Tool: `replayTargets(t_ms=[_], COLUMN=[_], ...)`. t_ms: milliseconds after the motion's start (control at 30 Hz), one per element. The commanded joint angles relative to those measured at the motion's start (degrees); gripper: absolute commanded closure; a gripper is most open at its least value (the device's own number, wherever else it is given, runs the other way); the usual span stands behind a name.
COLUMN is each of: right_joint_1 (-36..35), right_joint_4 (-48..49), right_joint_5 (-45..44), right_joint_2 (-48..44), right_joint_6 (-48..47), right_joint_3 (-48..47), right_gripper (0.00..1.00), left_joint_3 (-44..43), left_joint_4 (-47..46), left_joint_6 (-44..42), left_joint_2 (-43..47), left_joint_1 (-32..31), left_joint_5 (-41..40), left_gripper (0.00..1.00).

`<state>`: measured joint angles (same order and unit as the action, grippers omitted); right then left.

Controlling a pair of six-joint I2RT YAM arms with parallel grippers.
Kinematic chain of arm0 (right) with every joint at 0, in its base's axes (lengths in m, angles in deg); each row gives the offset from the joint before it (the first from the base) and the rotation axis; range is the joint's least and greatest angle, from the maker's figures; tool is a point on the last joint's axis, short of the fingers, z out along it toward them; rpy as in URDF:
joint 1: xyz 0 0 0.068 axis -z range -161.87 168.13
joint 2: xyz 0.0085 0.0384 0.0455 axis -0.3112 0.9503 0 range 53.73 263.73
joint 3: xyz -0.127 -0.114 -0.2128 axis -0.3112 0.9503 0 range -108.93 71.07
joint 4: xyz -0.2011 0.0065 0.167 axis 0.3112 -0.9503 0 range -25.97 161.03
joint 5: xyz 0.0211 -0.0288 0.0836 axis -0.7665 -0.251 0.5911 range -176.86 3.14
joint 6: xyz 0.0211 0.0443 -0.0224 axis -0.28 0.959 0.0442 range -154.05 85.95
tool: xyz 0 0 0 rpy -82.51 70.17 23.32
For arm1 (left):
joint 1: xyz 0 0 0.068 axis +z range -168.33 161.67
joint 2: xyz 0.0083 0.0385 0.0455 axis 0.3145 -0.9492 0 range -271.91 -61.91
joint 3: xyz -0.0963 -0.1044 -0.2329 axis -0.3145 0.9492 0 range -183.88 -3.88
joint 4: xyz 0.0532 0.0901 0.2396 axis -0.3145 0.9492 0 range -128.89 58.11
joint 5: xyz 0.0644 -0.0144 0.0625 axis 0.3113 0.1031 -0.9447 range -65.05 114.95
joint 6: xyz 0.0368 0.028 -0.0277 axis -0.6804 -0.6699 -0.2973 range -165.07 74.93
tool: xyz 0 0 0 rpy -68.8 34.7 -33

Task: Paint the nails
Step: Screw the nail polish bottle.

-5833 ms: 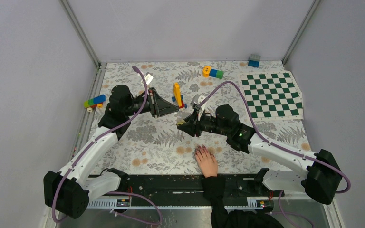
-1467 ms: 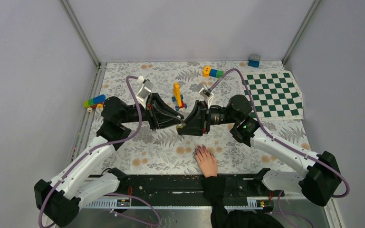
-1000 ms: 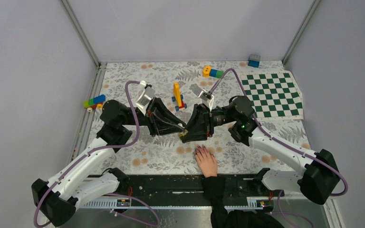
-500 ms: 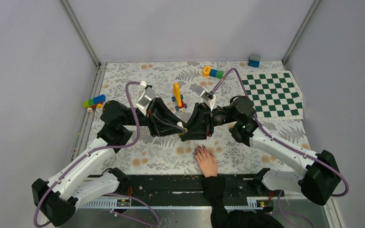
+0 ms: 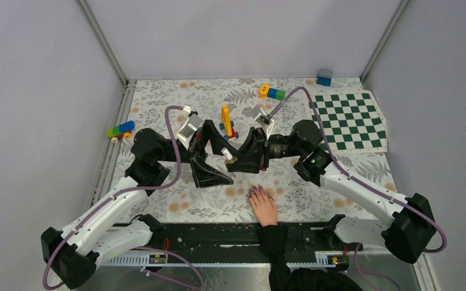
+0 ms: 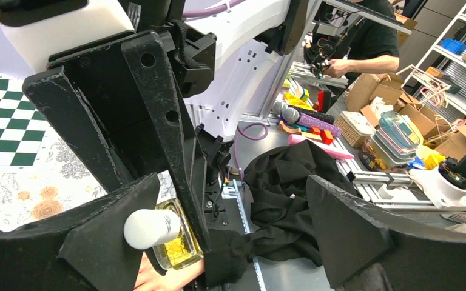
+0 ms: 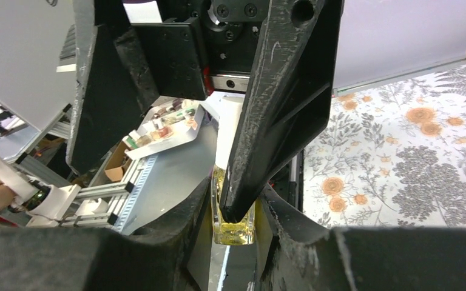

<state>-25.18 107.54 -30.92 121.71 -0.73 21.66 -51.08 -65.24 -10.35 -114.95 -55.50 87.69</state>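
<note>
Nails (image 5: 255, 191) on one hand (image 5: 264, 207); one yellow bottle (image 6: 176, 242), white cap (image 6: 148, 228).

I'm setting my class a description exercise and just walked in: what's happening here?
The right gripper is shut on a small bottle of yellowish liquid with a white cap, held above the floral table. The left gripper stands open at the cap, not gripping it. A person's hand lies flat near the front edge, nails dark; nothing touches them.

The left gripper (image 5: 213, 156) stands with jaws spread wide beside the white cap of a small bottle (image 5: 227, 156) pinched in the right gripper (image 5: 236, 161); nearer, a pale hand (image 5: 264, 206) lies flat on the floral cloth (image 5: 176, 182), its nails (image 5: 256, 191) dark
</note>
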Motion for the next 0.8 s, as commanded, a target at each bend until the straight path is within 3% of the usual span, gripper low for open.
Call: replayTargets(t_ms=[0,200,433,767], right_joint_1=[0.4,0.5,0.5,0.5], right_joint_4=[-0.4,0.9,-4.7,-4.1], right_joint_5=[-4.8,-5.5,-8.9,-10.8], right_joint_2=[-1.5,-1.3,-3.1,-3.6], right_joint_6=[-6.7,-7.6,-13.4,-14.2], right_joint_3=[-5.8,-5.1,-4.4,-3.1], right_gripper=[1.00,1.00,1.00,1.00], left_joint_3=[1.1,2.2,3.4,4.0], left_joint_4=[4.6,1.0,-2.0,-5.7], left_joint_6=[-0.9,2.5,4.9,7.6], left_joint_2=[0.5,0.5,1.7,0.9], left_joint_1=[1.3,4.5,9.2,9.8], left_joint_5=[1.4,-0.9,-3.2,-2.6], left_gripper=[0.02,0.01,0.01,0.01])
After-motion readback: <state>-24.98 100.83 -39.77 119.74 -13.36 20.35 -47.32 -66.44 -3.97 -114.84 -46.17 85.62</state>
